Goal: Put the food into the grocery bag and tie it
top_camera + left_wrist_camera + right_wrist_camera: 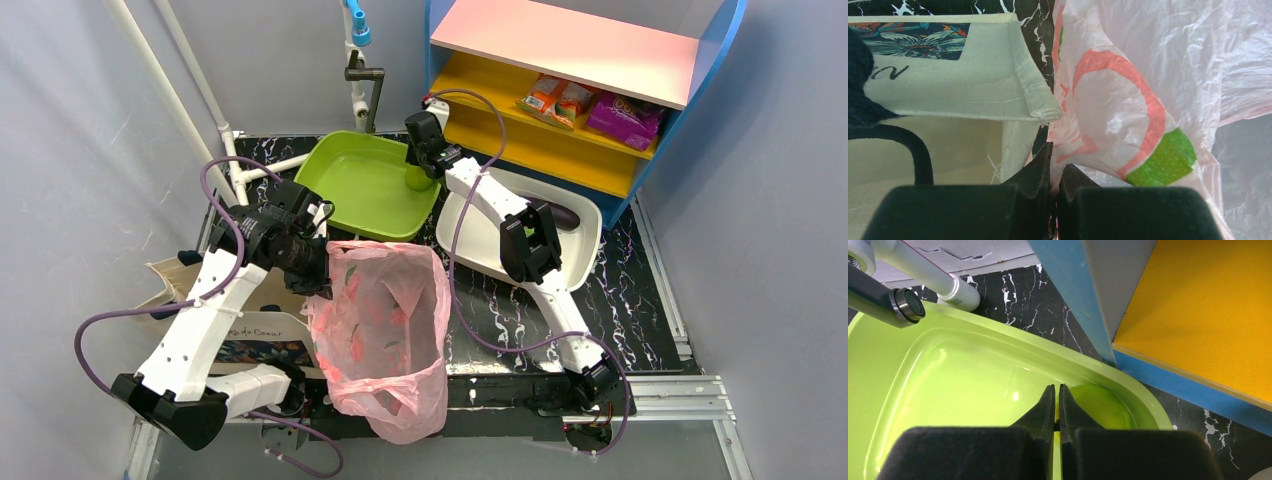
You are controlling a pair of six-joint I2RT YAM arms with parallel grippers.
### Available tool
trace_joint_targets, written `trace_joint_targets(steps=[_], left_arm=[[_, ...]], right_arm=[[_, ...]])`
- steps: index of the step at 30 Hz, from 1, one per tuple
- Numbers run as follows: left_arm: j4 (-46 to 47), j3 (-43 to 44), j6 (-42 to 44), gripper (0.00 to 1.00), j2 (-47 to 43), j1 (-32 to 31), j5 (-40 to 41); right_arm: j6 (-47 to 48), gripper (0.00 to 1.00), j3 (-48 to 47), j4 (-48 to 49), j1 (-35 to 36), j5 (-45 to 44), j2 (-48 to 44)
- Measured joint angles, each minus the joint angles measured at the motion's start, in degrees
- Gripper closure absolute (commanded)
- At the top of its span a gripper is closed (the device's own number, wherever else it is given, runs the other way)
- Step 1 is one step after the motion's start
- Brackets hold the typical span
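The pink grocery bag (385,320) stands on the dark marble table (520,310) between the two arm bases, and its mouth is open toward the top. The left gripper (320,282) is at the bag's rim, at about 10 o'clock of the mouth. In the left wrist view this gripper (1054,160) is clenched, and a thin fold of the bag's film (1128,110) runs down between its fingers, so it grasps the bag's edge. At 9 o'clock of the bag lies the beige canvas tote (262,322), and its hemmed edge (973,75) touches the plastic. At 12 o'clock of the bag is the green tray (345,160), and the right gripper (424,168) reaches into its right corner. In the right wrist view the right gripper (1056,395) is clenched, with nothing that I can see between the jaws. The yellow-green pear (1100,405) lies in the tray's corner just at 3 o'clock of the fingertips; I cannot tell if it touches them. At 2 o'clock of the bag is the white basin (585,255), and the dark-purple eggplant (563,214) lies in it, partly behind the right arm. Snack packets (560,98) lie on the yellow board of the shelf (560,150) at 1 o'clock.
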State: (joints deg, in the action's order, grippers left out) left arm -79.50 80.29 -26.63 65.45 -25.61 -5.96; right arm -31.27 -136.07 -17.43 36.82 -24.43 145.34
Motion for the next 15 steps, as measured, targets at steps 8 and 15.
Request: trace_joint_targets(steps=[8,15], left_arm=[[0.48,0.00,0.07,1.00,-0.81,0.00,-0.02],[2.99,0.04,0.83,1.00,-2.16,0.00,-0.83]], right_arm=[[0.31,0.99,1.70,0.04,0.59,2.08,-1.97],[2.75,0.99,6.69,1.01,2.89,2.99,-12.50]])
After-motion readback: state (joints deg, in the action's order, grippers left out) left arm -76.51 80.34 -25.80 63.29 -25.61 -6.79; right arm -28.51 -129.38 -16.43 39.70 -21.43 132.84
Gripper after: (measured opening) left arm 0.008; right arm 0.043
